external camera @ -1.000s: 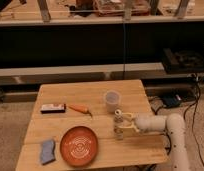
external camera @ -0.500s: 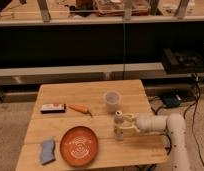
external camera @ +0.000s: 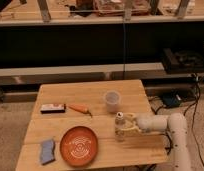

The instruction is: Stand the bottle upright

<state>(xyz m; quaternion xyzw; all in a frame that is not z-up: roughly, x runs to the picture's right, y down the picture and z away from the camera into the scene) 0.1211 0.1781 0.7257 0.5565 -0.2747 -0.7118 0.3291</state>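
Observation:
The bottle [external camera: 119,120], small, slim and pale with a white cap, stands upright on the wooden table [external camera: 95,100], right of centre near the front. My gripper [external camera: 120,129] reaches in from the right on the white arm [external camera: 160,124]. Its beige fingers [external camera: 116,132] are closed around the bottle's lower body. The cap and neck rise above the fingers.
A translucent plastic cup [external camera: 111,101] stands just behind the bottle. An orange plate [external camera: 79,145] lies front centre and a blue-grey cloth [external camera: 47,151] front left. A carrot [external camera: 79,108] and a dark snack bar [external camera: 52,108] lie at the left. The table's right edge is near the arm.
The gripper and the bottle have stayed at about the same height. Everything else on the table has stayed in place.

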